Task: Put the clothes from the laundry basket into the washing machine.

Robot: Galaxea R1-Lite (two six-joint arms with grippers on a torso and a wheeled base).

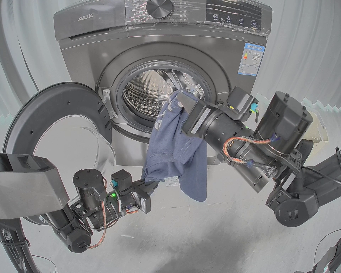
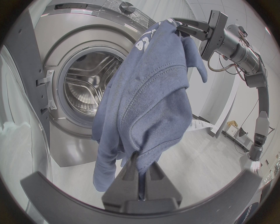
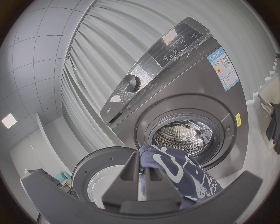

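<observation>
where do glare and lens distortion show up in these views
Head view: bright glare on the steel drum and on the film over the control panel. Left wrist view: the fisheye rim darkens the corners and bows the washing machine behind the blue shirt. Right wrist view: same bowing in the curtain; the ceiling light is a plain white patch.

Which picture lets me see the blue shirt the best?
The left wrist view. There the blue shirt hangs almost whole, stretched from the left gripper up to the right gripper. The head view shows it draped before the washing machine, partly behind the right arm. In the right wrist view a printed bunch peeks past the right gripper.
</observation>
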